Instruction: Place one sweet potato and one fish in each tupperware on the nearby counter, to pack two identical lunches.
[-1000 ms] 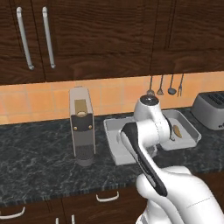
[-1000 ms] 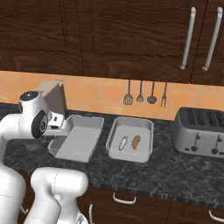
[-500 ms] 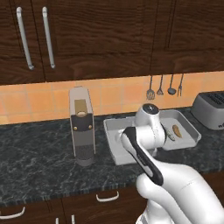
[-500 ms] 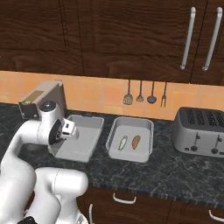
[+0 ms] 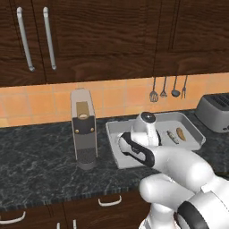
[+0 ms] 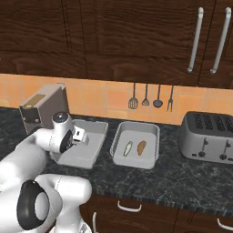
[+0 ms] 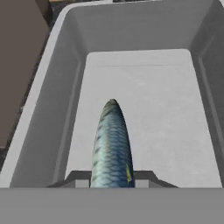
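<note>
Silvery-blue fish (image 7: 112,146) is pinched in the pincer (image 7: 112,178), which has been swung from beside the coffee machine (image 5: 83,129) to above the empty left tupperware (image 6: 93,132). The right tupperware (image 6: 152,129), beyond it from the machine, is already packed with fish and potato, so release is judged next.

The fish (image 7: 112,144) has its tail cut off at the hand view's bottom edge, between the pincer (image 7: 112,178) tips.
</note>
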Controlling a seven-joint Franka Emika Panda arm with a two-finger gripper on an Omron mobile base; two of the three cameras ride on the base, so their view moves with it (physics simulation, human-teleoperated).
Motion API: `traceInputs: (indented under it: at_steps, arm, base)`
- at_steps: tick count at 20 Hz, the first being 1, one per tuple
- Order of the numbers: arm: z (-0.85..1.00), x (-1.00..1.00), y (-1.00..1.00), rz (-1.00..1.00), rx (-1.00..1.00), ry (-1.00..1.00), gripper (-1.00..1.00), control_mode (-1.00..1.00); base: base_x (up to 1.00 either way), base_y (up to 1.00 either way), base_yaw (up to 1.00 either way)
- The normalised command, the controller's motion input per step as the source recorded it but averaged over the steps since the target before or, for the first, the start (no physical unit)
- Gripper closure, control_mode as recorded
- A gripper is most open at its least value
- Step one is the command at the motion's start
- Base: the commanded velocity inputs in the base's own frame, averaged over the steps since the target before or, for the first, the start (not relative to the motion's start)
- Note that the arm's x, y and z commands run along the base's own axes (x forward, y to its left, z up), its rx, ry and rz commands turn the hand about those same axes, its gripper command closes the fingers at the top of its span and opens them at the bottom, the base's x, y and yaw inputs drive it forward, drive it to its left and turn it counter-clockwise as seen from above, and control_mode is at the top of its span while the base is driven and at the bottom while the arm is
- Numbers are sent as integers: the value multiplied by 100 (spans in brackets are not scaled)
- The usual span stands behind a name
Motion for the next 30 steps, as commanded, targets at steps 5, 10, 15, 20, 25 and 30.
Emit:
traceInputs:
  at_steps: [5, 10, 15, 20, 25, 30]
  arm:
    - [-28, 56, 9, -1, 0, 0, -100, -100]
    - [13, 9, 3, -1, 1, -1, -100, -100]
    - [90, -44, 0, -9, 0, -12, -100, -100]
    - [70, -100, -30, -28, 1, -1, -100, -100]
    - [57, -100, -60, -16, 6, -11, -100, -100]
    - [70, -100, -21, 1, 1, -24, -100, -100]
  base:
    - [0, 0, 0]
    - [0, 0, 0]
    - [0, 0, 0]
    - [0, 0, 0]
    - [0, 0, 0]
    - [0, 0, 0]
